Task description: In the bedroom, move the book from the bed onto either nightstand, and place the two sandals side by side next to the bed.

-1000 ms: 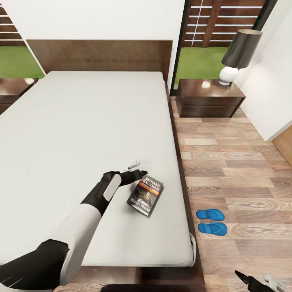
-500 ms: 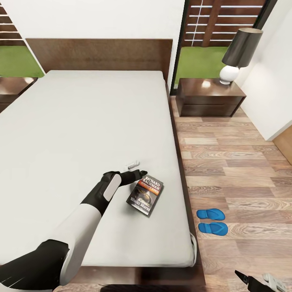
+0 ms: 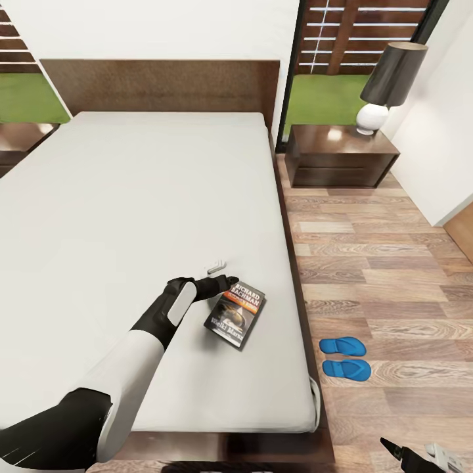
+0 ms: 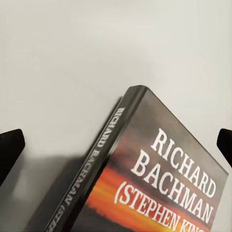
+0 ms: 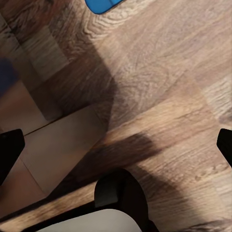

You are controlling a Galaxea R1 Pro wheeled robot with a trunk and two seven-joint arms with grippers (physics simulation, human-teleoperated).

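- Meanwhile, left hand [image 3: 222, 276], fingers spread wide, holding nothing, hovers at dark "RICHARD BACHMAN" paperback book [image 3: 235, 313] on light-grey mattress bed [image 3: 131, 197].
- Right hand [image 3: 420, 458]: openness unclear.

White walls [image 3: 164, 29] enclose a light-brown wood-plank floor [image 3: 387, 263], with tall dark-framed windows [image 3: 368, 39] showing a slatted brown fence and green grass — and in the far right corner a table lamp [image 3: 387, 85], white round base under a dark shade, stands lit by daylight.
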